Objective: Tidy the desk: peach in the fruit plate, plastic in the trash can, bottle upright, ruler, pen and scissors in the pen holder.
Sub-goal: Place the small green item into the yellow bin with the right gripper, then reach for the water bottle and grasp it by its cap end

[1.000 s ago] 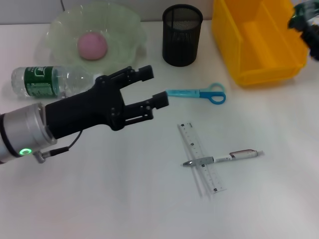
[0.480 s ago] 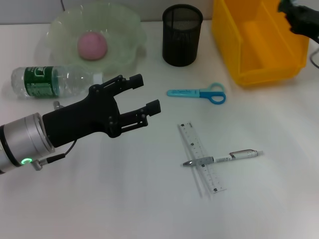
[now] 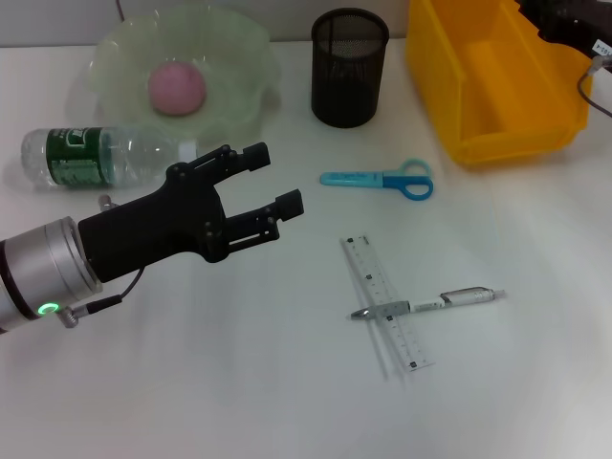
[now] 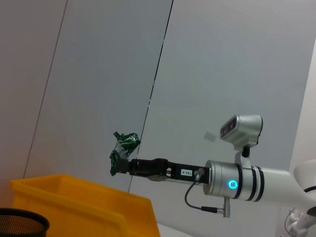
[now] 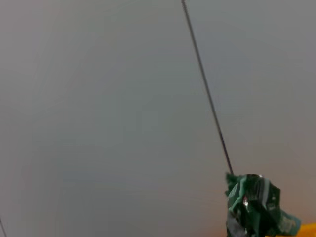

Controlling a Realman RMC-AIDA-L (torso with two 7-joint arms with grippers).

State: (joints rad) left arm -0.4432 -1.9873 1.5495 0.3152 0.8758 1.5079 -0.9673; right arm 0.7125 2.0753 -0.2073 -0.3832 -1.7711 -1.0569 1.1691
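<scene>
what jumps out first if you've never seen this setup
The left gripper, black and open, hovers over the middle-left of the desk near the lying bottle. At far right the right gripper holds crumpled green plastic above the yellow trash can. The pink peach sits in the fruit plate.

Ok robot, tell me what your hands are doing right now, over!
Right gripper starting to open on green plastic, above the yellow bin. Left gripper open, over the desk near the lying bottle. Nothing blocking.
</scene>
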